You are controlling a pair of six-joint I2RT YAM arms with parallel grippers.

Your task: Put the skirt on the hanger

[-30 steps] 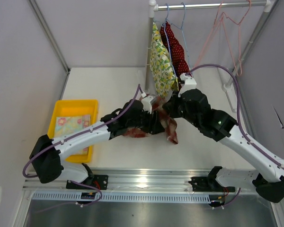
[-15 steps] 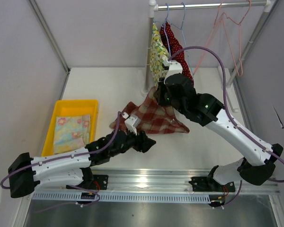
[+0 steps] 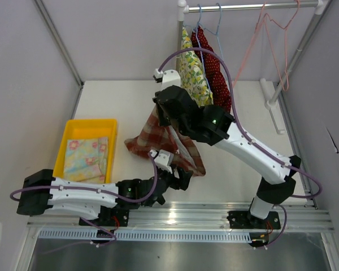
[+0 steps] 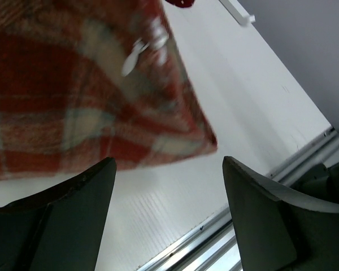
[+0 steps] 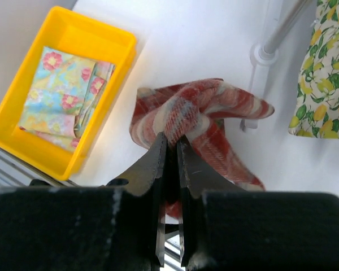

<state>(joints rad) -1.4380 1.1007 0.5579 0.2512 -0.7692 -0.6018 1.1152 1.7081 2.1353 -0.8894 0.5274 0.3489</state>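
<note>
The red plaid skirt hangs in the air over the table, bunched at the top. My right gripper is shut on that bunched part; in the right wrist view the cloth is pinched between the fingers. My left gripper is open and empty, low near the table's front edge, just under the skirt's lower corner. Its fingers stand wide apart. Empty pink hangers and a blue hanger hang on the rail at the back right.
A yellow lemon-print garment and a red dotted garment hang on the rail beside the rack's upright pole. A yellow bin with folded floral cloth sits at the left. A metal rail runs along the front.
My right gripper has lifted the skirt off the table and swung it left. My left gripper let go of the cloth and pulled back toward the front edge.
</note>
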